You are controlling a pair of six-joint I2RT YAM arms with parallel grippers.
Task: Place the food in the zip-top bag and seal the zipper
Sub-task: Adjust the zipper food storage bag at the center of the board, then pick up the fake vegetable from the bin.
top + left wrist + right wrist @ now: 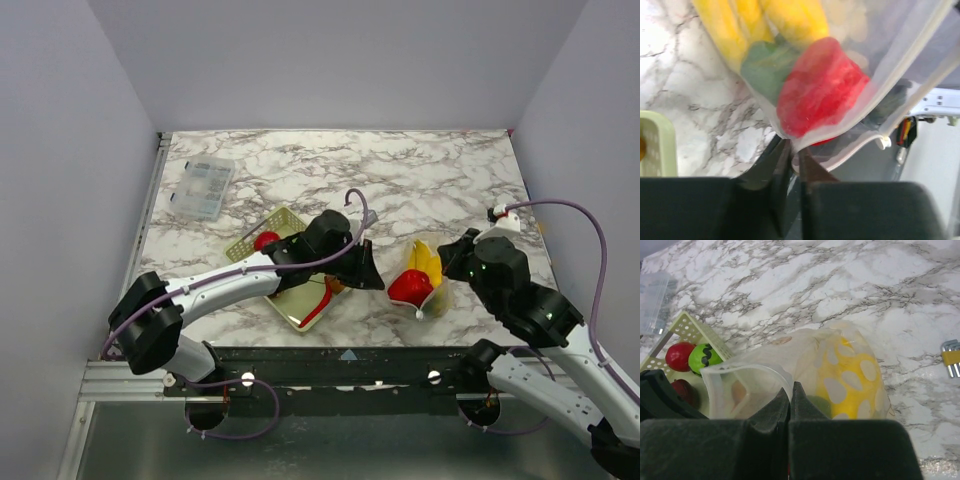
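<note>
top view / bag: bag [425,285] is held up by its rim, right of centre, between the two arms and near the basket [285,290]
top view / loaded: red pepper [410,287] and bananas [427,262] are inside
top view / not loaded: chili [320,303] and a round red fruit [265,240] are in the basket, so filling looks part done
top view / other: clear box [203,187] far left, well apart
left wrist / jaws: left jaws almost together, pinching the bag's lip by the zipper [855,151]
left wrist / contents: green pepper [765,65] pressed against the film beside the red one
right wrist / jaws: right jaws together, bag rim apparently nipped between them; mouth gapes toward the basket
right wrist / basket: green fruit [704,356] also waiting
handling: film is thin, limp and slippery, and will likely sag under load; the toys look light, hard and prone to rolling
hold: grip the zipper strip, the firmest part, one grip on each side of the mouth
</note>
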